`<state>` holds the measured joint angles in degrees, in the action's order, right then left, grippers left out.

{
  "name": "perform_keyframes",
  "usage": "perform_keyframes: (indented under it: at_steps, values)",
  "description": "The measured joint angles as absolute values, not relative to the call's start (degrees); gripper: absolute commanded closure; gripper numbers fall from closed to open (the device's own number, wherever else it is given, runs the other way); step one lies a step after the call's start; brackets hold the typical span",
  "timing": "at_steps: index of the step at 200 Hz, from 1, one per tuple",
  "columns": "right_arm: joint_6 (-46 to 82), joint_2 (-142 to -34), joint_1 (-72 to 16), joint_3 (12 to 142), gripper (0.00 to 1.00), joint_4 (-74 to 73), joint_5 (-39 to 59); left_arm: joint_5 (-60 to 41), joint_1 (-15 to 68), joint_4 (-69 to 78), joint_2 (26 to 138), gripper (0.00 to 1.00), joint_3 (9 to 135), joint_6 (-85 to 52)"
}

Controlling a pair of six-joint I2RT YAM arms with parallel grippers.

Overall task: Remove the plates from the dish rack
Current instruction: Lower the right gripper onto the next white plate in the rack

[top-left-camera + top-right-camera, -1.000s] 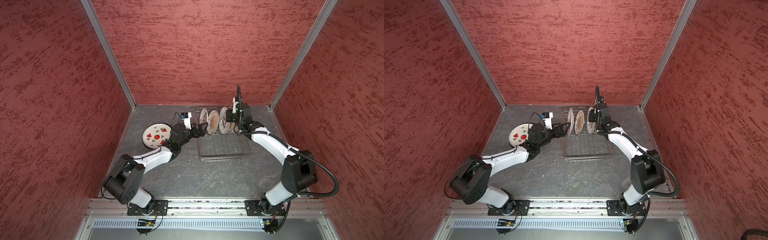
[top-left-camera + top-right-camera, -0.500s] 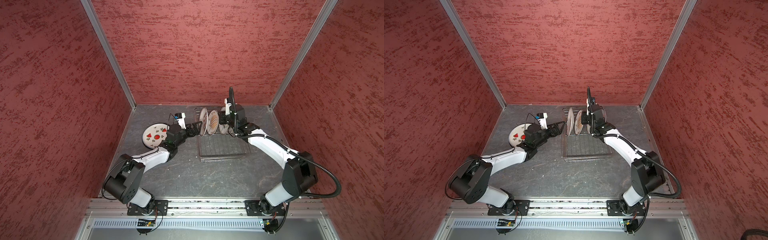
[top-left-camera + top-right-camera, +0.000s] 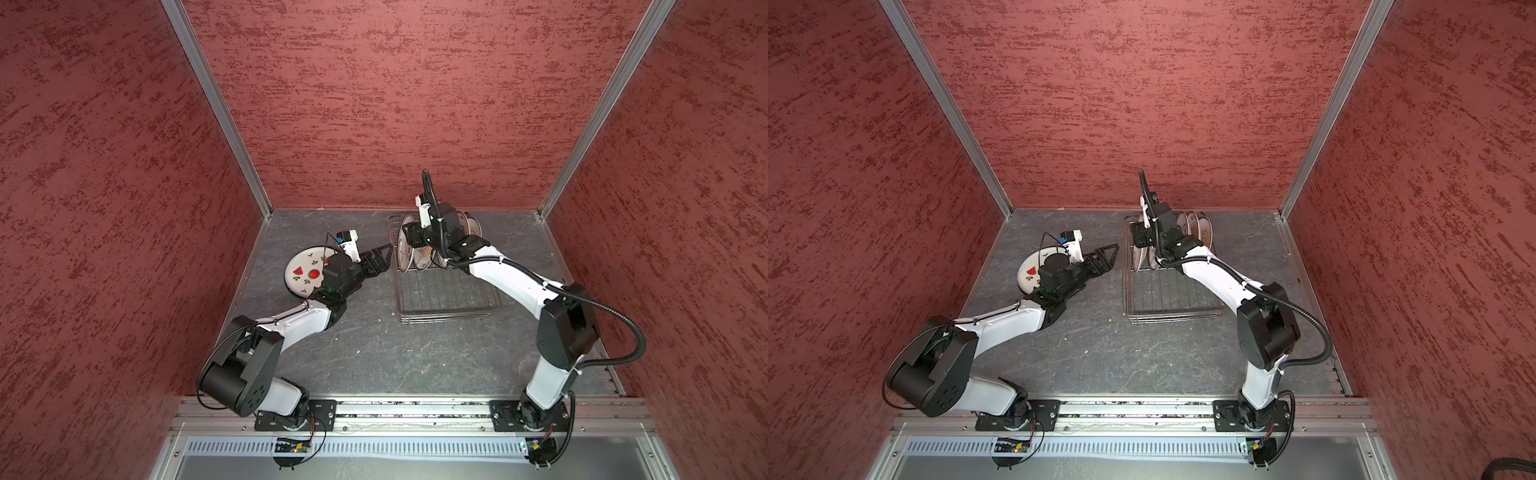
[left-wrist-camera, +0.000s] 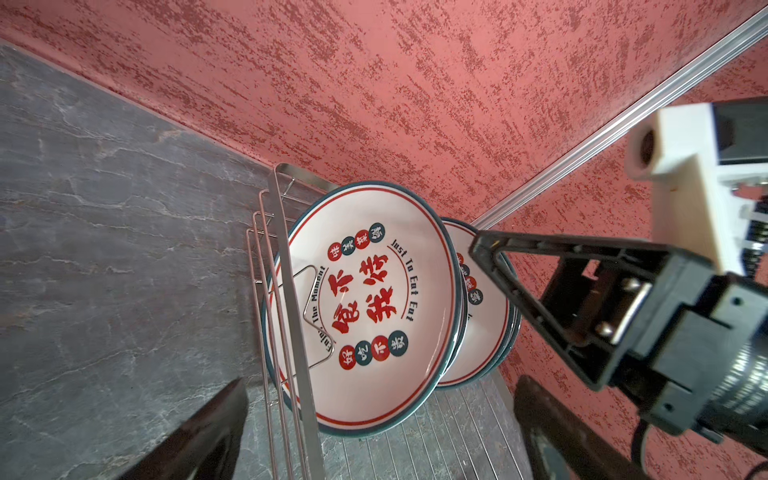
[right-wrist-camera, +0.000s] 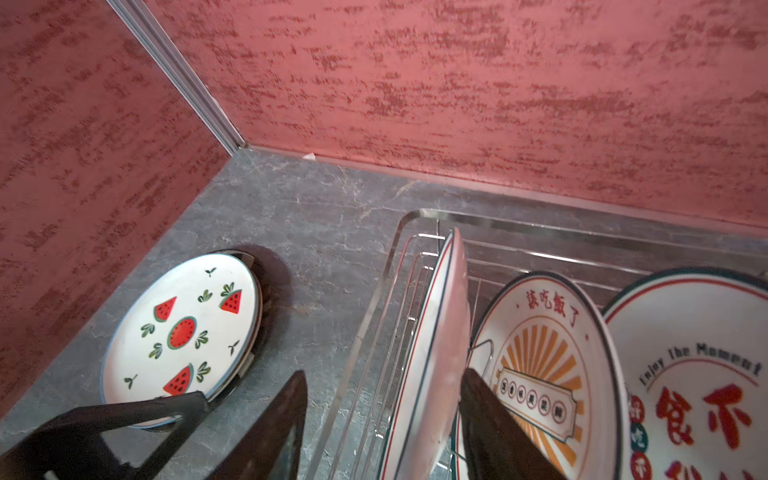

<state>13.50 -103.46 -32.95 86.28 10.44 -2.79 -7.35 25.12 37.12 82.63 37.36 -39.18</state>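
Plates (image 5: 536, 365) racked; right wrist view, unlike top views, shows right gripper (image 5: 385, 374) parted astride end plate (image 5: 436, 353); left gripper (image 3: 384, 258) agape.

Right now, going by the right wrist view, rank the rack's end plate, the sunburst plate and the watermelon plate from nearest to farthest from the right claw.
1. End plate: on edge in the rack, between the fingers of the right claw.
2. Sunburst plate: next slot, just beyond one finger.
3. Watermelon plate: flat on the table, outside the rack.
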Motion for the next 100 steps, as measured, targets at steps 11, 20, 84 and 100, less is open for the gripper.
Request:
perform_keyframes:
  at_steps: [11,20,84,100]
  values:
    - [13.6,-104.5,-33.3,87.1,0.47,11.9,-3.8,-7.2,25.1,37.3,82.4,0.01,37.0,-39.2]
    - [13.6,-105.4,-33.5,88.1,0.51,13.0,-4.9,-7.2,25.1,37.3,82.4,0.01,36.8,-39.2]
    - [13.5,-113.5,-35.3,98.3,0.65,19.8,-12.8,-5.7,26.0,37.3,82.4,0.01,36.7,-39.0]
    - [13.5,-115.8,-35.9,101.1,0.66,21.6,-15.3,-5.2,26.0,37.3,82.4,0.01,36.7,-38.9]
